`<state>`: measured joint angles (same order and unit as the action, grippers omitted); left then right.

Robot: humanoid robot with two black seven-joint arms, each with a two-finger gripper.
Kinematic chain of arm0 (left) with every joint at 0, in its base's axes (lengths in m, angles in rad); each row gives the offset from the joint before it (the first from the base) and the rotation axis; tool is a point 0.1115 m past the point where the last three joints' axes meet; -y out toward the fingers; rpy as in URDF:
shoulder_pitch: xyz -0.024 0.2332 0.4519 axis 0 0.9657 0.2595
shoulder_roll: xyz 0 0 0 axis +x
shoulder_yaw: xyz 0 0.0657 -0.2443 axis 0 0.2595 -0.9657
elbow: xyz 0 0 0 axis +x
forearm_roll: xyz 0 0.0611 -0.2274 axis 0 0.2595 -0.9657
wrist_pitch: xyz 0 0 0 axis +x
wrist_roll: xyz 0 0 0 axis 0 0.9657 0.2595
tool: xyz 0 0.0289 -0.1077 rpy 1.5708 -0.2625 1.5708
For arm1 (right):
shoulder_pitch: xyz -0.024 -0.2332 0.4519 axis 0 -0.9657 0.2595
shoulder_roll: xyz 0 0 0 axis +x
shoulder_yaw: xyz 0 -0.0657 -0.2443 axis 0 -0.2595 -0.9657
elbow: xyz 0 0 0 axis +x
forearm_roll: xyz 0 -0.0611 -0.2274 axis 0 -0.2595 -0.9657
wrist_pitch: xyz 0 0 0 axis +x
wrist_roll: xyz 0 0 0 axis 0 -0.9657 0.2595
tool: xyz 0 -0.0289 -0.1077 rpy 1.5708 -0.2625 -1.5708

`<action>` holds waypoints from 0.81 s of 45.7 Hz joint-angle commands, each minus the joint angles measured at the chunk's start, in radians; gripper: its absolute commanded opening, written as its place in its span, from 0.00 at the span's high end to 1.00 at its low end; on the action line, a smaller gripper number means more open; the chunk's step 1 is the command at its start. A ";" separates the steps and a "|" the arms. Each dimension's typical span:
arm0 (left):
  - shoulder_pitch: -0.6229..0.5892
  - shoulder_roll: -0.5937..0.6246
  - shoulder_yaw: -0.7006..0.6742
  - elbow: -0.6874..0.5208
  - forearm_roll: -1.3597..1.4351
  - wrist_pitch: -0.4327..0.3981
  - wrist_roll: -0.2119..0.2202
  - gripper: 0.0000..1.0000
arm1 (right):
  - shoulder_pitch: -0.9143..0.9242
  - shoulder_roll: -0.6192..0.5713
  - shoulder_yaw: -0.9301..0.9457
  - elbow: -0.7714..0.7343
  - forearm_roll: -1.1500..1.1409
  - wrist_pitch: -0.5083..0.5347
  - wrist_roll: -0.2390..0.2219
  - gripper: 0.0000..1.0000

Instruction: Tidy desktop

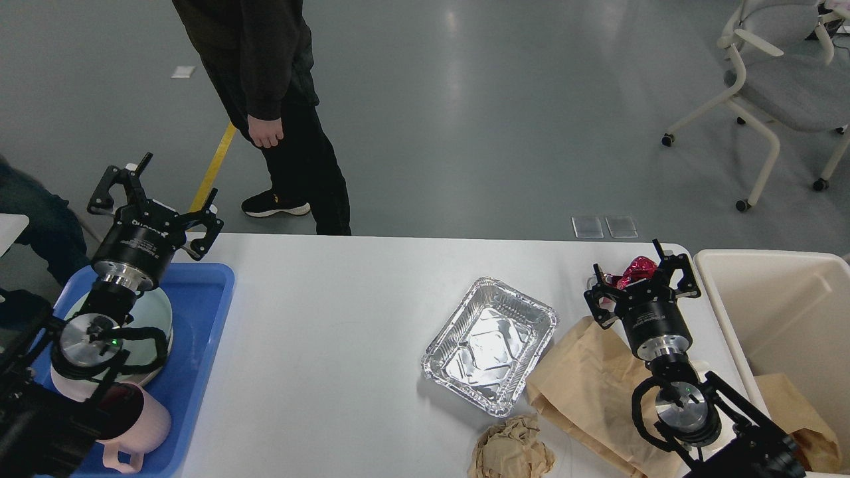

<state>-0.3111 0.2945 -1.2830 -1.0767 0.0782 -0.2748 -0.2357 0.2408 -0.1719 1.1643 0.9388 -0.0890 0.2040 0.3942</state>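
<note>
White and matte, the worktop (332, 299) spans the middle of the head view, with a blue tray (206, 332) at its left end and a cream bin (770, 292) just off its right end. The left arm rises from the lower left over the tray, its wrist tilted up and away; the left gripper (154, 198) hangs past the worktop's far left corner with fingers spread wide and nothing between them. The right arm reaches up from the lower right above a brown paper bag (578, 378). The right gripper (643, 273) is open and empty, with a crumpled red wrapper (639, 269) partly hidden behind it. A foil tray (491, 345) sits mid-worktop beside the bag, with a crumpled paper ball (511, 451) near the front edge.
</note>
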 commanded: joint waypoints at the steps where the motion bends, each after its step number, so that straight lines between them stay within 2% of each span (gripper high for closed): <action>1: 0.063 -0.069 -0.055 -0.009 0.074 -0.009 -0.060 0.04 | 0.000 0.002 0.000 0.000 0.000 0.000 0.000 0.00; 6: 0.090 -0.070 -0.061 -0.008 0.071 -0.092 -0.014 0.04 | 0.000 0.002 0.000 0.000 0.000 0.000 0.000 0.00; 9: 0.092 -0.072 -0.068 -0.008 0.071 -0.122 -0.013 0.04 | 0.000 0.000 0.000 0.000 0.000 0.000 0.000 0.00; 21: 0.129 -0.069 -0.110 -0.005 0.069 -0.133 -0.020 0.04 | 0.000 0.000 0.000 0.000 0.000 0.000 0.000 0.00; 37: 0.178 -0.135 -0.167 0.015 0.069 -0.139 -0.022 0.04 | 0.000 0.002 0.000 0.000 0.000 0.000 0.000 0.00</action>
<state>-0.1431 0.1700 -1.4372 -1.0779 0.1461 -0.4139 -0.2598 0.2408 -0.1714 1.1643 0.9388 -0.0890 0.2040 0.3942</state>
